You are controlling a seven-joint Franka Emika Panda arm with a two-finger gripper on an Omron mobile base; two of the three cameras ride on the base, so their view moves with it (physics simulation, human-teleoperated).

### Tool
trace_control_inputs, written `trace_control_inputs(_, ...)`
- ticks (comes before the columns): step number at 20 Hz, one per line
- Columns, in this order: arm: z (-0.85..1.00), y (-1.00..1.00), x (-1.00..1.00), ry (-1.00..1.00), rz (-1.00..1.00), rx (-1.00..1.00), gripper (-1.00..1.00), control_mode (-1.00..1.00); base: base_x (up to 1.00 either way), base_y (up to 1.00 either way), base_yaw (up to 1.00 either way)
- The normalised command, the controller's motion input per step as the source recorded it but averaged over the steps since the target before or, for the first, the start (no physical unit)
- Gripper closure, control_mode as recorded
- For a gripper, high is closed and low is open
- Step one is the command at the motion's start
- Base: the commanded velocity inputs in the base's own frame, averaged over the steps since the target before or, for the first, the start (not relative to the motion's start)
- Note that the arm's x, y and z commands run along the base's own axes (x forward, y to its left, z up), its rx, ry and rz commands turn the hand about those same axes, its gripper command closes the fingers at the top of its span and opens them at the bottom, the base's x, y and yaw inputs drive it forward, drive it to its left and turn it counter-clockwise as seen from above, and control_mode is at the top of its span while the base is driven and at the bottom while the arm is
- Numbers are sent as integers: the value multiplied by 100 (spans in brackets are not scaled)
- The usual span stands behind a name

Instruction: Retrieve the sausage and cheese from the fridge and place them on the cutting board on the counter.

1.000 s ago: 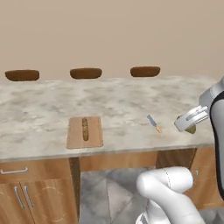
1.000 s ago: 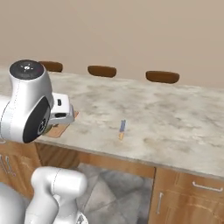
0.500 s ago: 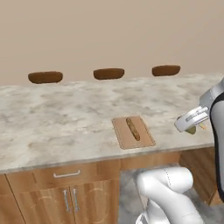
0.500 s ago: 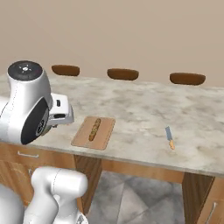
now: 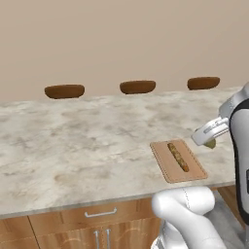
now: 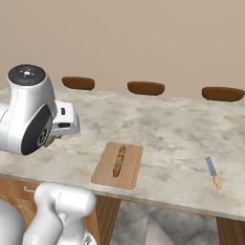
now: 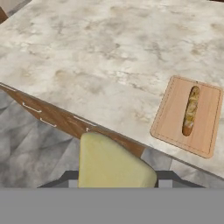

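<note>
The gripper [image 7: 117, 181] is clamped on the cheese [image 7: 113, 162], a pale yellow wedge that sits at the bottom centre of the hand view, held off the counter's near edge over the floor and cabinet fronts. In the left base view the cheese [image 5: 210, 143] peeks out olive-yellow under the gripper [image 5: 210, 133] at the right edge of the frame, just to the right of the board [image 5: 178, 160]. In the right base view the gripper [image 6: 61, 125] sits left of centre, with the board [image 6: 118, 164] lower and to its right.

The relation that matters: in the hand view the board [image 7: 190, 114] lies to the upper right of the cheese, well apart from it, up on the counter [image 7: 100, 61]. The board's long axis runs nearly top to bottom in that frame, tilted slightly to the right at the top. The sausage [image 7: 190, 110] already lies on it, down the middle and parallel with the long sides, leaving a bare strip on either side.

The cheese's narrow end points up the hand-view frame, roughly towards the counter's edge. My judgement is that the next move must carry it up and right over the edge, then lower it onto a bare strip beside the sausage, probably the nearer left one.
</note>
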Motion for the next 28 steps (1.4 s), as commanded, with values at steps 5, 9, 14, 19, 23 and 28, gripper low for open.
trace_control_inputs(5,0,0,0,0,0,0,100,100,0,0,0)
trace_control_inputs(9,0,0,0,0,0,0,100,100,0,0,0)
trace_control_inputs(14,0,0,0,0,0,0,100,-100,0,0,0)
trace_control_inputs(19,0,0,0,0,0,0,100,-100,0,0,0)
trace_control_inputs(23,-3,0,-19,0,0,0,100,-100,0,0,0)
trace_control_inputs(28,-27,-28,34,9,1,-7,100,-100,0,0,0)
